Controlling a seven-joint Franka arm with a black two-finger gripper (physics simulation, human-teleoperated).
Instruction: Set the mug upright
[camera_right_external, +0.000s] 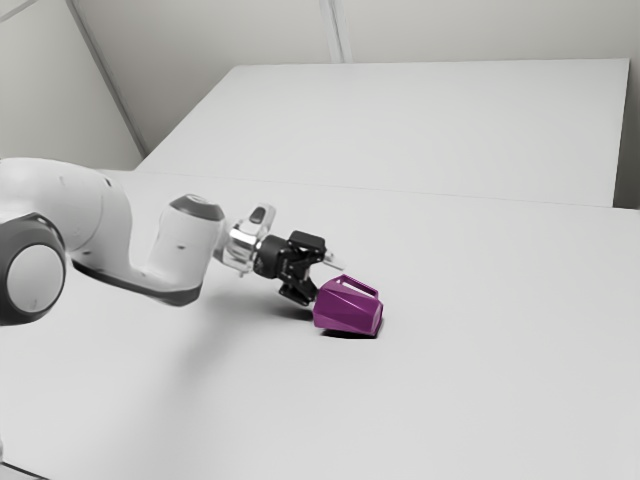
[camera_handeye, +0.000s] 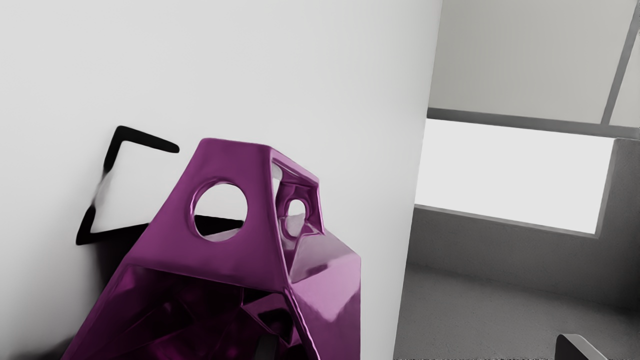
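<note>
My gripper (camera_right_external: 328, 281) is black; my arm (camera_right_external: 184, 248) is white with dark grey parts; the mug (camera_right_external: 347, 309) is solid purple; the table (camera_right_external: 500, 350) is pale grey.

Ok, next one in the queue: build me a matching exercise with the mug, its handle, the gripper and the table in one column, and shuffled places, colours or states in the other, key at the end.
Column one
1. mug
2. handle
3. gripper
4. table

Column two
A. open, at the mug's mouth end
B. pale, underneath the mug
C. purple, lying on its side
D. on the mug's upward-facing side

Right pairs: 1-C, 2-D, 3-A, 4-B
</note>
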